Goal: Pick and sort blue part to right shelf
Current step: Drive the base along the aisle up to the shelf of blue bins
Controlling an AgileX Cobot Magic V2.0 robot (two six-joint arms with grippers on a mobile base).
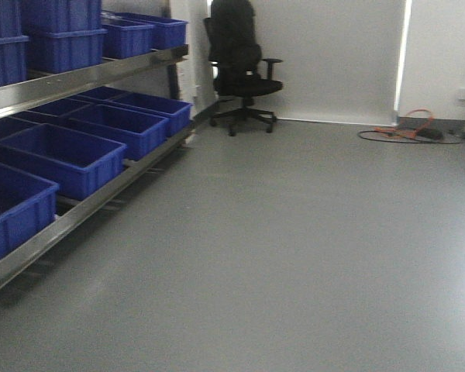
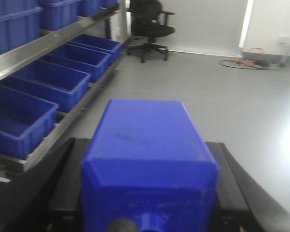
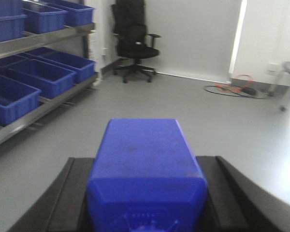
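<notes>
Front view: a steel shelf (image 1: pixel 101 74) with big blue bins (image 1: pixel 66 155) stands on the left.
Left wrist view: the left gripper (image 2: pixel 147 142) squeezes a wide blue block (image 2: pixel 150 159) with a round knob.
Right wrist view: the right gripper (image 3: pixel 145 158) squeezes the blue part (image 3: pixel 146 179). It is dark blue, narrow and flat on top.

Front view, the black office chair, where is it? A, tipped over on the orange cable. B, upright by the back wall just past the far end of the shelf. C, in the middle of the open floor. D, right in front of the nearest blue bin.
B: the office chair stands upright by the back wall, just beyond the far end of the shelf.
</notes>
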